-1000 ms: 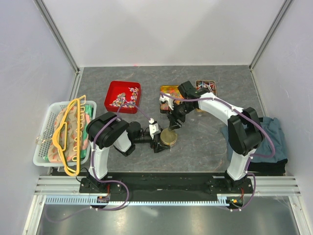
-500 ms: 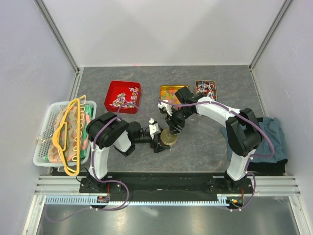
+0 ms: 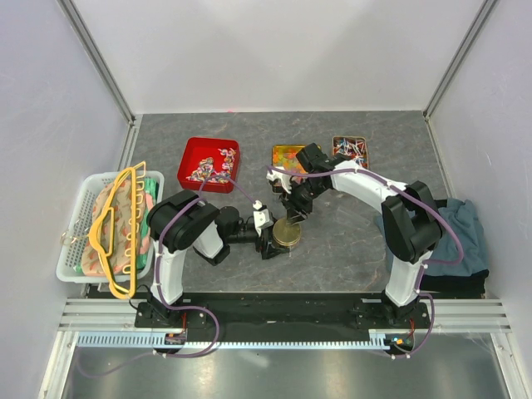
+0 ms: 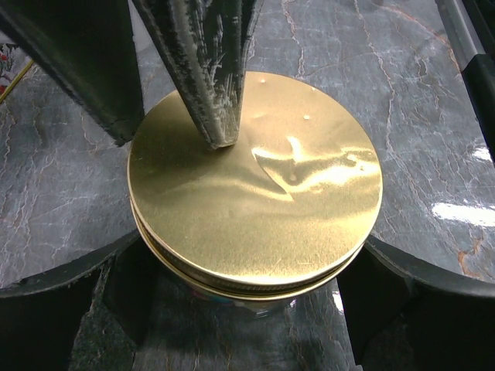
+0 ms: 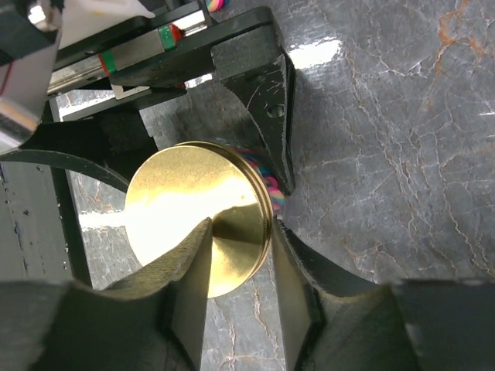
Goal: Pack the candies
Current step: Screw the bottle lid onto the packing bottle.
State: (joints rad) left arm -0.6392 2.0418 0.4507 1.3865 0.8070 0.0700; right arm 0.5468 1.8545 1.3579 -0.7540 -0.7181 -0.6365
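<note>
A small glass jar with a gold lid (image 3: 288, 233) stands on the table near the middle. My left gripper (image 3: 274, 241) is shut on the jar's body just under the lid (image 4: 255, 178). My right gripper (image 3: 294, 213) hangs open over the lid's edge. One of its fingers (image 5: 186, 270) rests on the lid (image 5: 186, 209), the other is just outside the rim. Colourful candies (image 5: 268, 184) show through the jar's glass. More candies lie in the red tray (image 3: 209, 164) and in a small tin (image 3: 349, 149) at the back.
A gold tin (image 3: 287, 155) lies between the red tray and the small tin. A white basket (image 3: 83, 218) with clothes and a yellow hanger (image 3: 116, 229) stands at the left. A blue cloth (image 3: 461, 237) lies at the right edge.
My right gripper has closed partway at the jar's lid. My left gripper and the jar have not moved.
</note>
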